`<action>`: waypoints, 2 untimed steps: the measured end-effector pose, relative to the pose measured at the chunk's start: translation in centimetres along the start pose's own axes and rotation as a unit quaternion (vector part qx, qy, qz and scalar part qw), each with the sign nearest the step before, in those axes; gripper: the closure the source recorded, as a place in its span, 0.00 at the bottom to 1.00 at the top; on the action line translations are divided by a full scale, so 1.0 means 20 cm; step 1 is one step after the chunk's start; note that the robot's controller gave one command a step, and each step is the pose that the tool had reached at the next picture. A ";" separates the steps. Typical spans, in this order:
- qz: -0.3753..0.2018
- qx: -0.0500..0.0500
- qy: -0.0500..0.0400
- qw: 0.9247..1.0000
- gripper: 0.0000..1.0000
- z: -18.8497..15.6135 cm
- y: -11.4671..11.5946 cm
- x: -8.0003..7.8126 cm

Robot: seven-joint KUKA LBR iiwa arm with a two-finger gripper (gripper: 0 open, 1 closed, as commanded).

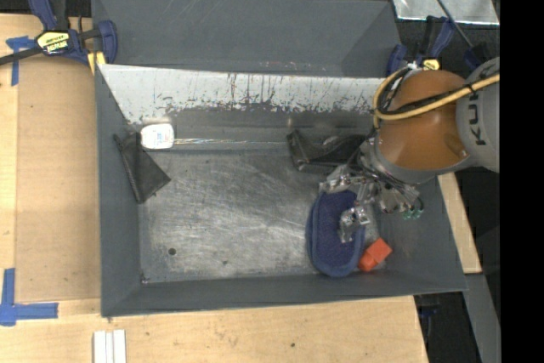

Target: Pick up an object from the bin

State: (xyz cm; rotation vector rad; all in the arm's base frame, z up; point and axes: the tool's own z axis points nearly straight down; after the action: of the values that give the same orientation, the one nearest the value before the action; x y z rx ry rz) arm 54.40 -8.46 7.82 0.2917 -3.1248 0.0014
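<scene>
Directly under the gripper (351, 219) lies a dark blue cloth bundle (327, 244), touching it. Just beside the gripper, on the arm's side, sits 1 small orange block (375, 254). Whether the gripper is spread or pressed together, I cannot tell.

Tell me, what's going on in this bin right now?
The arm comes in from the right, and its gripper is down over a dark blue, soft-looking rounded thing near the front right corner of the bin. A small orange block lies right beside it. The blue thing rests on the floor; whether it is gripped cannot be told. A small white thing, a dark grey wedge and a dark flat piece lie apart, nearer the back wall.
</scene>
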 end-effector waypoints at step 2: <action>-0.371 0.001 -0.004 0.929 1.00 -0.50 0.13 -0.11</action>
State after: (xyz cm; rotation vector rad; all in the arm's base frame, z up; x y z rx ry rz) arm 56.19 -5.54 17.76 1.4330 -2.8015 0.0014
